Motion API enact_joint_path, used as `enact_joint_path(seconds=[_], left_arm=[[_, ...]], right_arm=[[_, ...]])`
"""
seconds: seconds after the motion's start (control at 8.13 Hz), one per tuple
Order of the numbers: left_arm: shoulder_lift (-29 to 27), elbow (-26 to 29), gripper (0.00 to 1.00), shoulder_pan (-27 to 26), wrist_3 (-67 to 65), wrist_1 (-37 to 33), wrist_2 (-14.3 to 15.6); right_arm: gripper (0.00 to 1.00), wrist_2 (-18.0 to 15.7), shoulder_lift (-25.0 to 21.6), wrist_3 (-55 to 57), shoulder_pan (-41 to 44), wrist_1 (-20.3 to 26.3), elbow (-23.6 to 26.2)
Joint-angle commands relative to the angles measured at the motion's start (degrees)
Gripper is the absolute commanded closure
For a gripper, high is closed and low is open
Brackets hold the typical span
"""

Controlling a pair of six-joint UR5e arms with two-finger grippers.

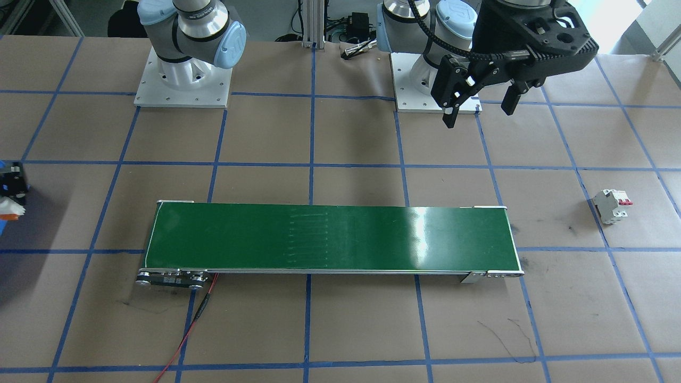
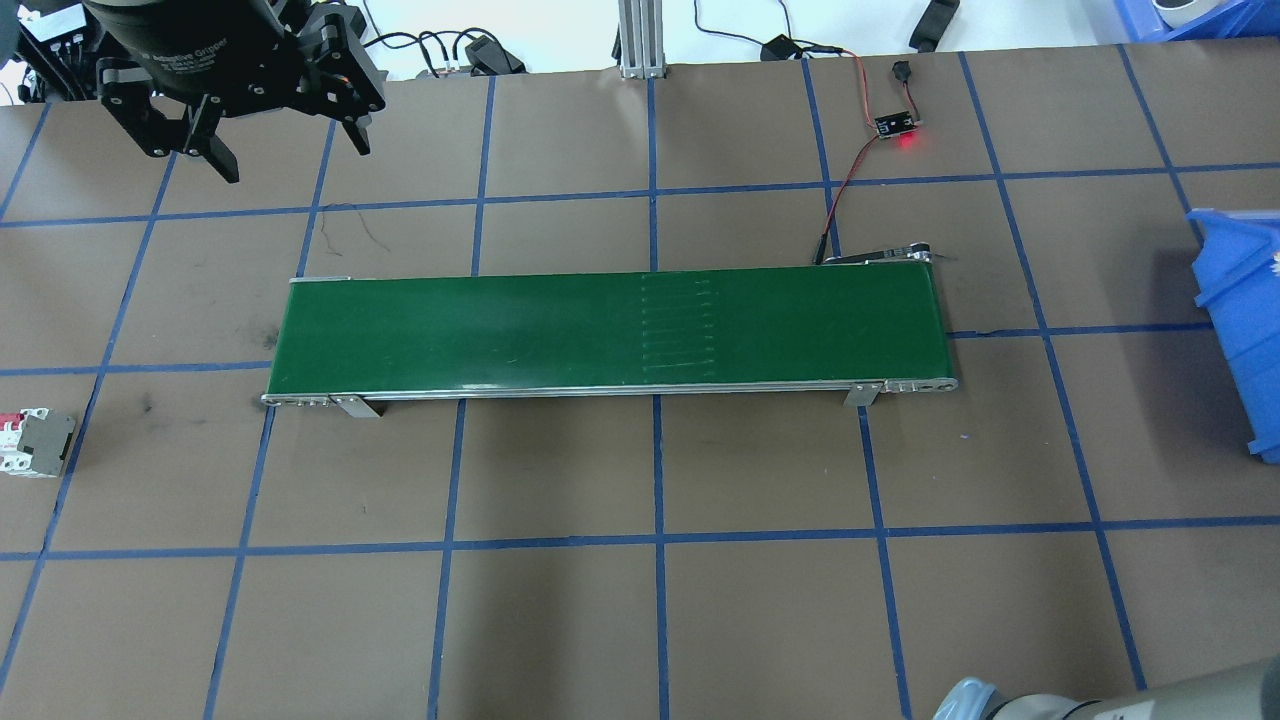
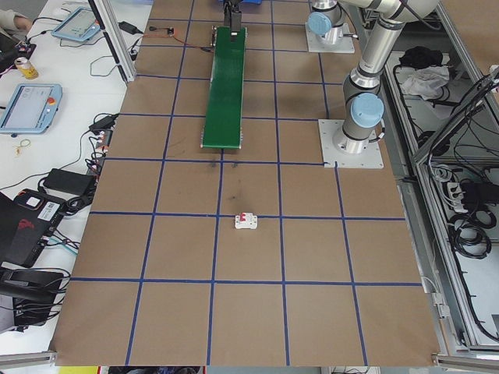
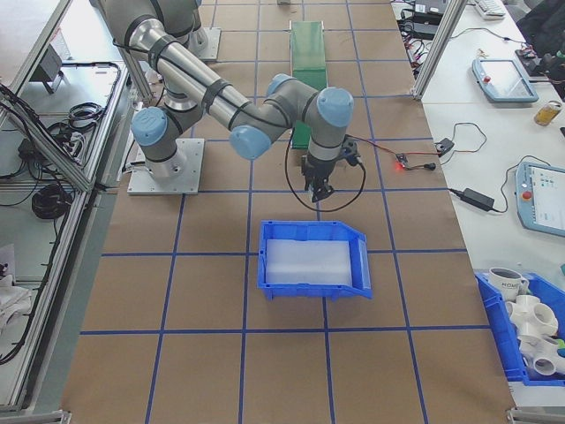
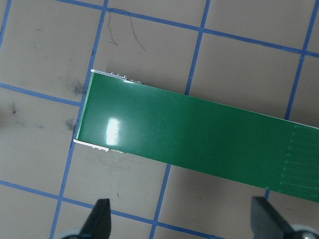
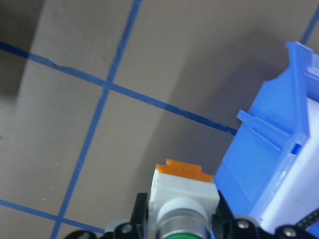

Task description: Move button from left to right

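Observation:
The button, a small white block with an orange base and a green round cap, sits between the fingers of my right gripper, which is shut on it. That gripper hangs above the brown table just beside the blue bin. In the front-facing view the button shows at the far left edge. My left gripper is open and empty. It hovers high past the left end of the green conveyor belt, whose end shows below it in the left wrist view.
A white circuit breaker with red toggles lies on the table on my left side, off the belt's end. A red and black wire runs to a small lit board near the belt's right end. White pipe fittings fill another blue bin.

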Motion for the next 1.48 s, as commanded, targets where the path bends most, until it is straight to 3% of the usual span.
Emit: enact_joint_path(seconds=[0.0, 0.12, 0.61, 0.74, 0.86, 0.98, 1.11, 1.35], left_arm=[[0.0, 0.0, 0.0, -0.02, 0.03, 0.0, 0.06], [0.0, 0.0, 0.0, -0.02, 0.03, 0.0, 0.06], [0.09, -0.09, 0.0, -0.02, 0.03, 0.0, 0.06], [0.0, -0.09, 0.0, -0.02, 0.03, 0.0, 0.06], [0.0, -0.09, 0.0, -0.02, -0.05, 0.0, 0.06], [0.0, -0.09, 0.0, -0.02, -0.05, 0.0, 0.06], [0.0, -0.09, 0.0, -0.02, -0.05, 0.0, 0.14], [0.0, -0.09, 0.0, -0.02, 0.03, 0.0, 0.14]], right_arm=[[0.98, 2.48, 6.13, -19.43, -12.0, -10.58, -1.24], [0.97, 5.71, 10.18, -22.79, -13.59, -12.73, -2.11], [0.94, 5.74, 18.9, -26.77, -13.7, -20.63, -1.16], [0.9, 5.74, 18.84, -26.78, -13.7, -20.57, -1.07], [0.63, 5.83, 18.66, -26.69, -13.7, -20.57, -0.55], [0.23, 6.09, 18.57, -26.69, -13.7, -20.57, -0.45], [0.0, 6.18, 18.31, -26.86, -13.7, -20.4, -0.45], [0.0, 7.93, 13.06, -26.43, -13.78, -19.0, -0.45]])
